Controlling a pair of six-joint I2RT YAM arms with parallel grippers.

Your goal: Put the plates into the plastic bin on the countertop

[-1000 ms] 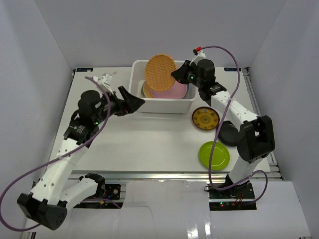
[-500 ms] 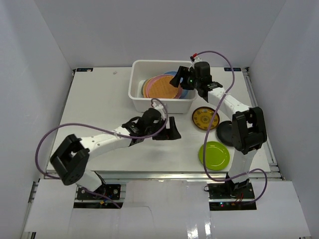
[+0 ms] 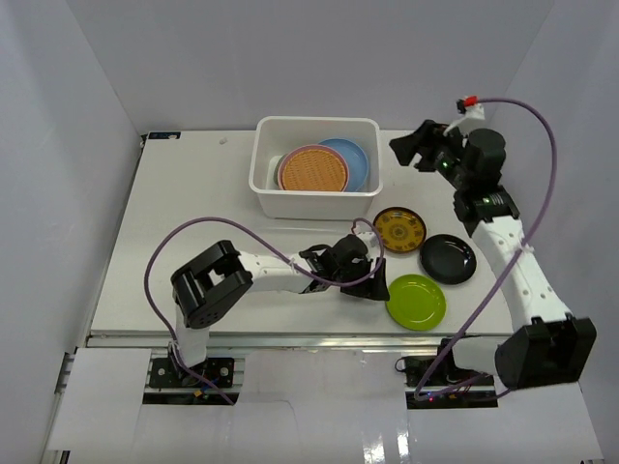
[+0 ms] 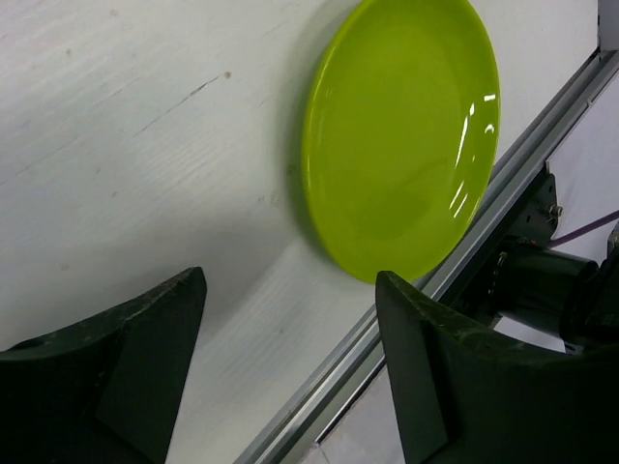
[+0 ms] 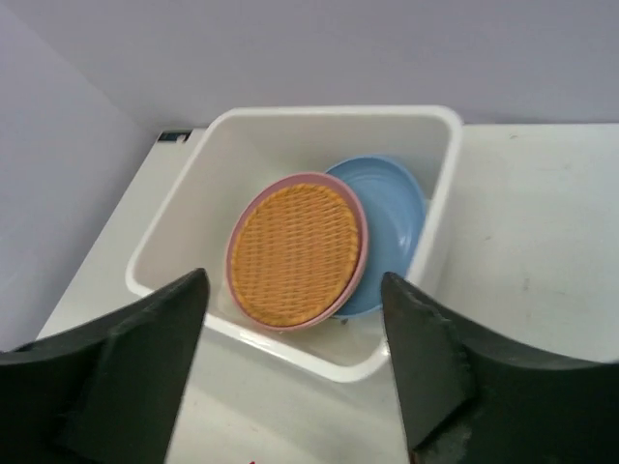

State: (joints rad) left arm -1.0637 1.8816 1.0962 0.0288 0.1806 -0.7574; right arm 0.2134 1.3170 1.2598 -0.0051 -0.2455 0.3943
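The white plastic bin [image 3: 315, 204] stands at the back of the countertop [image 3: 193, 242]. An orange plate [image 3: 313, 171] lies in it on a pink plate [image 3: 285, 164], beside a blue plate [image 3: 354, 159]. On the countertop lie a black-with-yellow plate [image 3: 399, 230], a black plate [image 3: 448, 258] and a lime green plate [image 3: 417, 302]. My left gripper [image 3: 377, 285] is open, low at the lime plate's left edge, holding nothing. In the left wrist view the lime plate [image 4: 401, 135] lies just ahead of the open left gripper [image 4: 290, 290]. My right gripper [image 3: 411, 150] hangs open and empty to the right of the bin. The right wrist view looks between the open right gripper [image 5: 295, 285] at the bin [image 5: 290, 126], the orange plate [image 5: 295, 232] and the blue plate [image 5: 392, 203].
The metal front rail [image 4: 387, 348] runs right beside the lime plate. White panels wall the countertop at the back and sides. The left arm stretches across the front of the countertop, its purple cable [image 3: 208, 232] looping above it.
The right gripper opened and let go of the orange plate, which now lies in the bin, then drew back to the right. The left arm swung from the left over to the lime plate.
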